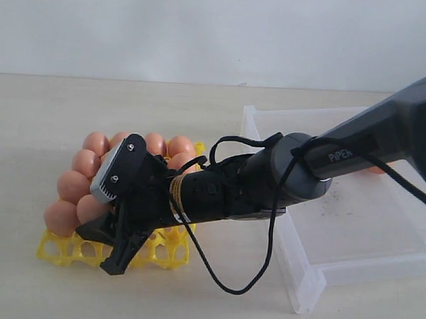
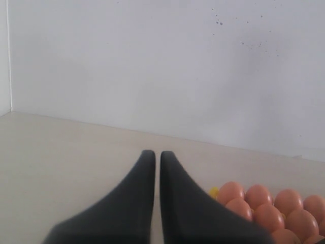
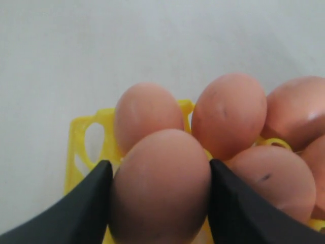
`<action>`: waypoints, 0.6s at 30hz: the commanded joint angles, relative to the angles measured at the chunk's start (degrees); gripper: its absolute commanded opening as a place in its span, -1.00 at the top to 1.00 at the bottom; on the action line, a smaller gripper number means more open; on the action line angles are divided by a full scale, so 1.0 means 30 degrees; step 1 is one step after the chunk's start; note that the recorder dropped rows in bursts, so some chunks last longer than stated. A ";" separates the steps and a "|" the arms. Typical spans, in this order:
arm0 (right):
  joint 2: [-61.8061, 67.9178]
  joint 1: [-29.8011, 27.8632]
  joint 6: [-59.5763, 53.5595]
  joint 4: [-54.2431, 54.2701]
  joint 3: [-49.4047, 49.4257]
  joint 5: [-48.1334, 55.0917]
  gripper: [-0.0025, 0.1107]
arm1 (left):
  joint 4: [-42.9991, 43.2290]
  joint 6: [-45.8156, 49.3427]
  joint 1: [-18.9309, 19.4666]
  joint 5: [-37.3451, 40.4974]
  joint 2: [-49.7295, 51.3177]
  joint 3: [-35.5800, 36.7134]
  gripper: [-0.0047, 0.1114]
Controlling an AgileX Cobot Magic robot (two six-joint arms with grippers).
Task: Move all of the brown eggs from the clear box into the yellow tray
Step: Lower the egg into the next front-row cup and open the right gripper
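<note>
R claw point(image 3: 160, 168) pinches brown egg point(image 3: 160, 193) (long axis along fingers point(image 3: 76, 208)).

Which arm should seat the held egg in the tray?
Right. The right gripper holds an egg over the tray; the left gripper is shut, empty, away from the tray.

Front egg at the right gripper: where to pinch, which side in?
Grip the brown egg across its widest part, a finger per flank, as the right gripper does. Come from the open front of the yellow tray; other eggs crowd behind.
</note>
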 commanded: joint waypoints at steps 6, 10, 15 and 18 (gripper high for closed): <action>-0.0004 -0.0058 -0.0008 0.1018 -0.0057 0.0813 -0.08 | -0.0169 -0.0170 -0.0033 -0.0011 -0.0048 0.0066 0.85; -0.0004 -0.0058 0.0074 0.1215 -0.0057 0.0855 -0.14 | -0.0169 -0.0170 -0.0033 -0.0011 -0.0048 0.0066 0.85; -0.0349 -0.0058 0.0074 0.1707 -0.0057 0.0908 -0.14 | -0.0169 -0.0170 -0.0033 -0.0011 -0.0048 0.0066 0.85; -0.0963 -0.0058 0.0281 0.1707 -0.0057 0.1048 -0.14 | -0.0169 -0.0170 -0.0033 -0.0011 -0.0048 0.0066 0.85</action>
